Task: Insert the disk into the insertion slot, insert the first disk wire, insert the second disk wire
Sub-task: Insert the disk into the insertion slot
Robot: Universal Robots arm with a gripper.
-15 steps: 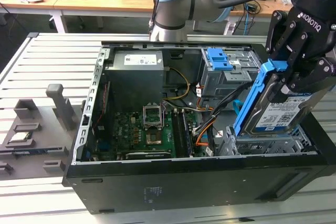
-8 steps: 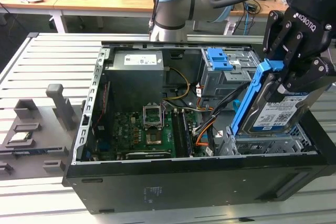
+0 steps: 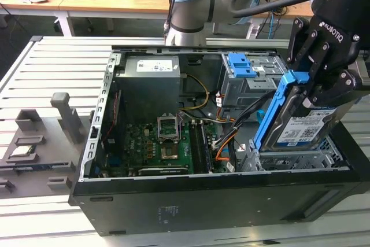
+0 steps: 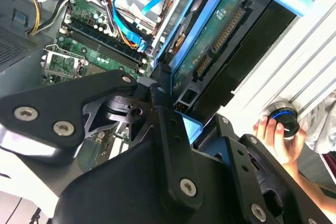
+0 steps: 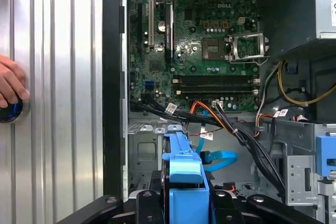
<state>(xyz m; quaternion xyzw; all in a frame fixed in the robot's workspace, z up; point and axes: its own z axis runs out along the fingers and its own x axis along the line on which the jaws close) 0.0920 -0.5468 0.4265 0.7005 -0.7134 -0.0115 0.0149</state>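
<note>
Hand (image 3: 309, 82) clenched on disk (image 3: 305, 126), gripping its blue bracket at top end. I see disk hanging tilted beneath hand, lower end at open top of insertion slot (image 3: 300, 160), most of it above cage walls. Disk connectors bare in second wrist view.

Beyond hand, inside case:
- second disk wire (image 5: 220, 157) curled loose near slot
- first disk wire (image 5: 199, 109) lying by motherboard (image 5: 199, 40) edge

Farther out, person's fingers (image 4: 270, 137) rest on blue-lit knob (image 4: 284, 120) on slatted counter (image 3: 52, 56).

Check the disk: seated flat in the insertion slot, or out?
Out. The disk stands steeply tilted, clamped in the gripper, its lower end at the insertion slot, not lying flat inside.
</note>
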